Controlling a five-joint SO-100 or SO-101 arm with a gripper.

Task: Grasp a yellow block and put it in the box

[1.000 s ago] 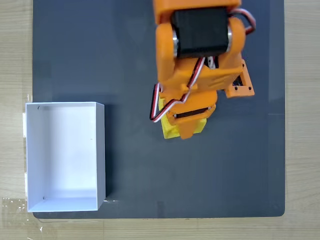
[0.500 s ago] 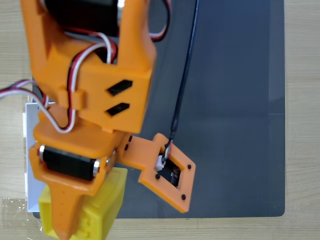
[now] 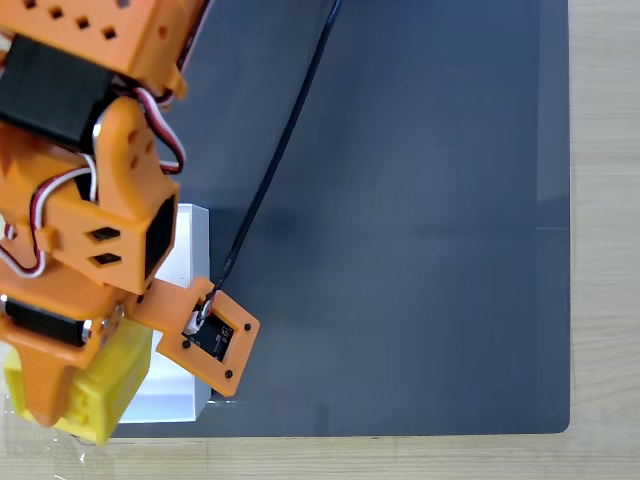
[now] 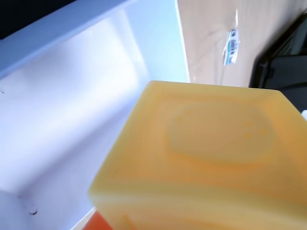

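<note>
The end effector (image 3: 60,400), clamped on the yellow block (image 3: 95,390), has swung from mid-mat to the white box (image 3: 190,300), carrying the block over its near-left corner; judged ready for release once centred over the interior.

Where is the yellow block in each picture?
Fixed view: the yellow block sits at the bottom left, held under the orange gripper.
Wrist view: it fills the lower right, close up.
Shared landmark: the white box beneath it.
</note>
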